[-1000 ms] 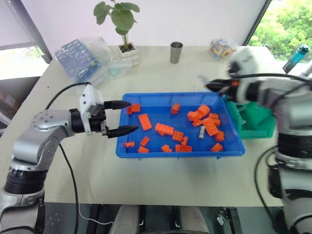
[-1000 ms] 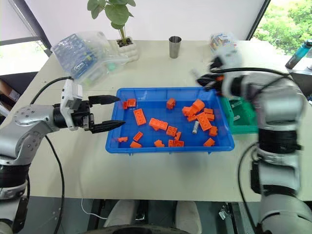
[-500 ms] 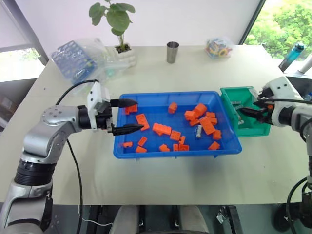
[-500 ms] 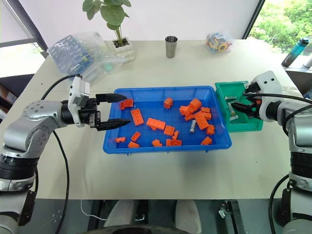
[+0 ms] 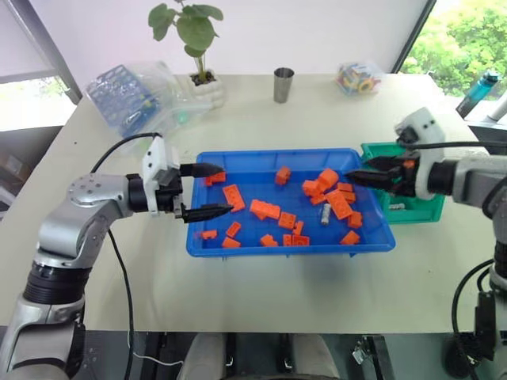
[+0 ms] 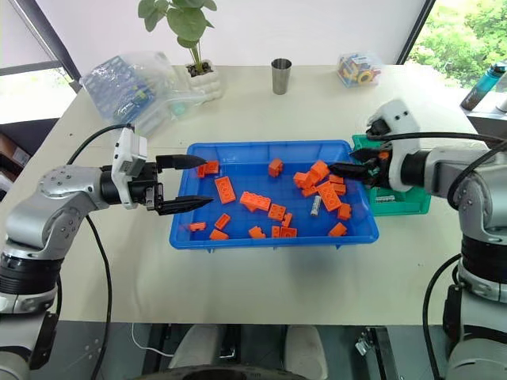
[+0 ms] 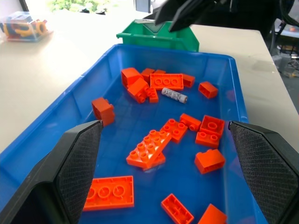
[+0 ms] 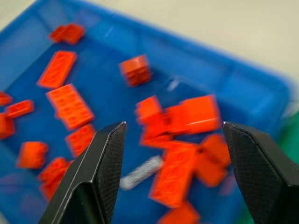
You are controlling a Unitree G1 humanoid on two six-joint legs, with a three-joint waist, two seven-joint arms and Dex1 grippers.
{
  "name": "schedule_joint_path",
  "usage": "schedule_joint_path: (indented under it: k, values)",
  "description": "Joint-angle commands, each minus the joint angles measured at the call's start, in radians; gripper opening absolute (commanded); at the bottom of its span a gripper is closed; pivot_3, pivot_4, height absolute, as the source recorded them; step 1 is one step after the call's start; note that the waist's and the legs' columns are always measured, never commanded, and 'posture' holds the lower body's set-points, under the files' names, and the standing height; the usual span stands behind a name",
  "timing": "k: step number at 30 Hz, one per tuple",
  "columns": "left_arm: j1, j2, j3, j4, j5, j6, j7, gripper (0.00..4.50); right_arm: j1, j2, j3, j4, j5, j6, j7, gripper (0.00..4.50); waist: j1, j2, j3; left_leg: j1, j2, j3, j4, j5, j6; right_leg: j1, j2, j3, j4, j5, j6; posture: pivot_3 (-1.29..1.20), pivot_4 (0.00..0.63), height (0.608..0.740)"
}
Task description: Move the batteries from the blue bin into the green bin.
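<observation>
Fingers of the right gripper are spread and empty, poised over the right end of the blue bin, with the green bin just behind them on the counter. One battery is visible in the blue bin; it lies among the orange bricks below and slightly left of those fingers, its long axis running roughly front to back, tilted a little. The right arm is clearly the nearer one. The left gripper also has its fingers spread and empty, at the bin's left rim, well apart from the battery. At least one greyish battery-like piece seems to lie in the green bin, too small to count surely. The bricks number roughly twenty. The next move likely needs the right fingers to drop and straddle the battery across its width.
</observation>
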Motion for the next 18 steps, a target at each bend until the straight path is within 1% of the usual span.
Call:
schedule_joint_path:
  k: [1, 6, 10, 14, 18]
  values:
    - [0.008, 0.006, 0.027, -0.041, -0.005, -0.014, 0.010, 4.50, 0.059, 0.054, -0.065, -0.117, 0.034, 0.133, -0.073, 3.36, 0.000, 0.000, 0.000, 0.000, 0.000, 0.000, 0.000, 0.000, 0.000, 0.000, 0.000, 0.000, 0.000, 0.000, 0.000, 0.00, 0.150, 0.716]
    - [0.037, 0.006, 0.025, -0.063, -0.001, -0.020, 0.017, 4.50, 0.157, 0.148, -0.088, -0.198, 0.131, 0.145, -0.177, 3.36, -0.006, 0.000, 0.000, 0.000, 0.000, 0.000, 0.000, 0.000, 0.000, 0.000, 0.000, 0.000, 0.000, 0.000, 0.000, 0.00, 0.150, 0.716]
    - [0.033, 0.005, 0.024, -0.065, -0.004, -0.012, 0.021, 4.50, 0.202, 0.172, -0.059, -0.230, 0.184, 0.145, -0.238, 3.36, -0.007, 0.000, 0.000, 0.000, 0.000, 0.000, 0.000, 0.000, 0.000, 0.000, 0.001, 0.000, 0.000, 0.000, 0.000, 0.00, 0.150, 0.716]
    - [0.020, 0.001, 0.022, -0.061, -0.006, -0.008, 0.025, 4.50, 0.203, 0.199, -0.023, -0.197, 0.164, 0.145, -0.297, 3.36, -0.007, 0.000, 0.000, 0.000, 0.000, 0.000, 0.000, 0.000, 0.000, 0.000, 0.001, 0.000, 0.000, 0.000, 0.000, 0.00, 0.150, 0.716]
    - [0.017, 0.001, 0.020, -0.062, -0.006, -0.008, 0.029, 4.50, 0.177, 0.218, 0.010, -0.151, 0.149, 0.141, -0.323, 3.36, -0.006, 0.000, 0.000, 0.000, 0.000, 0.000, 0.000, 0.000, 0.000, 0.000, 0.001, 0.000, 0.000, 0.000, 0.000, 0.00, 0.150, 0.716]
